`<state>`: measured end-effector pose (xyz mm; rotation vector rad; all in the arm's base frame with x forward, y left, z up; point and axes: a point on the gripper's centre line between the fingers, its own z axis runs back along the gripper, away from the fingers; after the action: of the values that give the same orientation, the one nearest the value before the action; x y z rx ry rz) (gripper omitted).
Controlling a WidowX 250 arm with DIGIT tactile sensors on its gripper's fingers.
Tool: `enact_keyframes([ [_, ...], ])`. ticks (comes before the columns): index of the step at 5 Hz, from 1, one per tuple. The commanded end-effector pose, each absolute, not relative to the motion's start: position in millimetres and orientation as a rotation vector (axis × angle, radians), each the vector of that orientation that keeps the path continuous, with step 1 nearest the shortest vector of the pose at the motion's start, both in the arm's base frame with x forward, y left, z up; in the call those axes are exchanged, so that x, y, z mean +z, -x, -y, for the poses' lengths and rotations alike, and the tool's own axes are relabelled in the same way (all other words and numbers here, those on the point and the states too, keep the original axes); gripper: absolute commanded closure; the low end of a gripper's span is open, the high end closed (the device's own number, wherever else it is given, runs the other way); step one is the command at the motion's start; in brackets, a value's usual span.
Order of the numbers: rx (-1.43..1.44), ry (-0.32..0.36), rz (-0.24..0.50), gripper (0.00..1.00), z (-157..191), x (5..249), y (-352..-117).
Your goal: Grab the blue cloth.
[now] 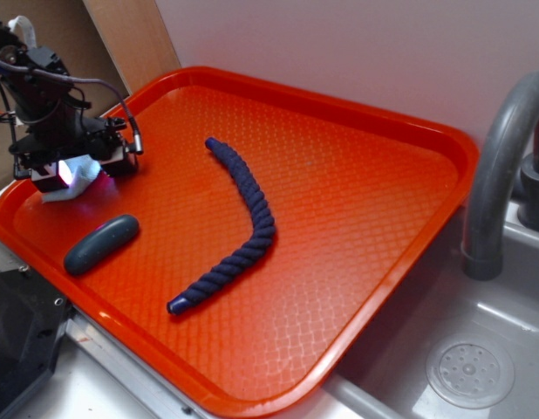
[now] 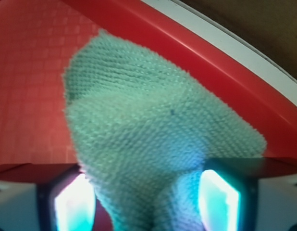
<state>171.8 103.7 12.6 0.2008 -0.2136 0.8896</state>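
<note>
The gripper (image 2: pixel 146 202) is closed on the blue cloth (image 2: pixel 153 139), whose woven folds bunch between the two glowing fingers (image 2: pixel 74 202) at the far left corner of the red tray (image 1: pixel 400 288). The tray has a fine waffle texture and a raised rim. On it lie a dark grey oval bar (image 1: pixel 101 243) near the cloth and a navy rope (image 1: pixel 237 229) mid-tray. A grey sink (image 1: pixel 479 349) with a faucet (image 1: pixel 501 166) sits to the right. No writing is legible.
</note>
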Motion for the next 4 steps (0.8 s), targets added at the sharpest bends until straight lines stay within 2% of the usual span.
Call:
enact_keyframes([
  [1, 0.856, -0.168, 0.204, 1.00, -115.6, 31.2, -145.7],
  [3, 0.863, -0.160, 0.203, 1.00, -125.4, 41.2, -154.9],
  [4, 0.849, -0.142, 0.191, 1.00, -123.0, 67.0, -154.3],
])
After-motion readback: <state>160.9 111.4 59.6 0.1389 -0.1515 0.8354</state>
